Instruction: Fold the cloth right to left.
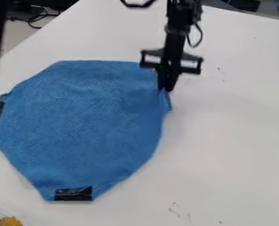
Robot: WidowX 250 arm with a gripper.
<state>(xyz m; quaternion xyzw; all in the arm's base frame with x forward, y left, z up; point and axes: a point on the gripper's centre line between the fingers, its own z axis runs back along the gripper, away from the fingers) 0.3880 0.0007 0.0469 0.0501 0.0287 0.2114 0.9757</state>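
Cloth (86,128) spread on left of worktop (224,132), its far-right edge pinched between closed fingers (173,79); grasp apparently made, whole right-to-left fold yet to do.

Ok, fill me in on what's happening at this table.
A robot arm has its gripper on the right edge of the blue cloth, and seems to be pinching it there. The cloth lies spread out on the table, with a black patch at its bottom edge. The job is to fold it right to left, and the right side isn't folded over yet.
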